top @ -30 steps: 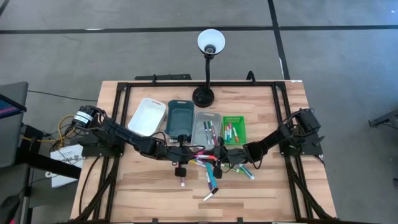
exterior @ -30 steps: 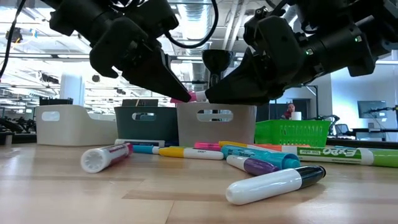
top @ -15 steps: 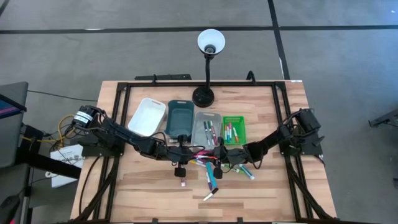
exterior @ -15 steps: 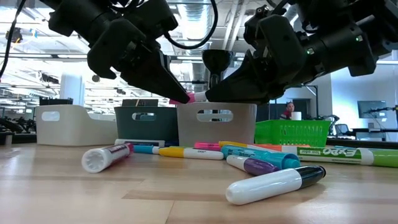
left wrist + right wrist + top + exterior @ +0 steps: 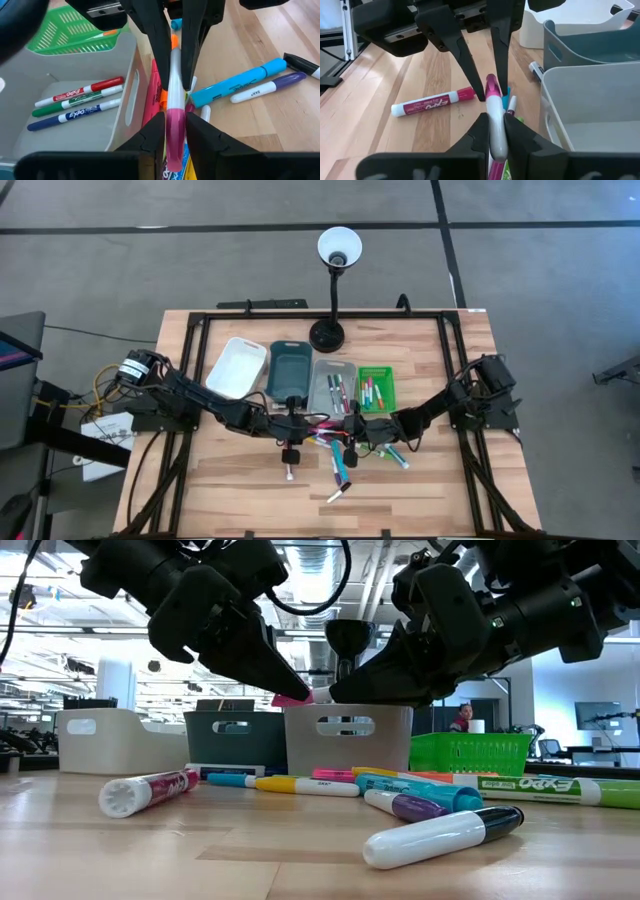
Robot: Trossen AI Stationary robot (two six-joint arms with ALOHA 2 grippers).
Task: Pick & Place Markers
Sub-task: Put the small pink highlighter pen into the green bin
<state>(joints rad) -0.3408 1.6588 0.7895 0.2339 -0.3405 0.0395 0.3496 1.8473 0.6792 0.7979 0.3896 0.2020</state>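
Observation:
Both grippers are shut on one marker (image 5: 322, 425) with a white barrel and a pink cap, held above the pile of loose markers (image 5: 340, 452) in front of the trays. My left gripper (image 5: 175, 120) is on the pink end. My right gripper (image 5: 495, 119) faces it on the white end. In the low view their tips are at the marker's two ends. A pink-capped marker (image 5: 147, 792) lies apart on its side on the table, nearer the left. My left gripper pinches the marker's pink cap (image 5: 175, 137) between its two fingers, coming level from the table's left, fingers along the marker. The marker is lifted clear and about level. My right gripper pinches the white barrel (image 5: 495, 131) between its two fingers, level from the table's right, along the marker.
Behind the grippers stand a white tray (image 5: 237, 366), a dark teal tray (image 5: 291, 368), a grey tray (image 5: 322, 376) with markers and a green basket (image 5: 376, 370) with markers. A black desk lamp (image 5: 328, 332) stands at the far edge. Bare wood lies toward the near edge.
The loose pink-capped marker on the table has rolled and turned a little toward the table's left. My right gripper has closed on the shared marker, and both grippers have stayed nearly in place.

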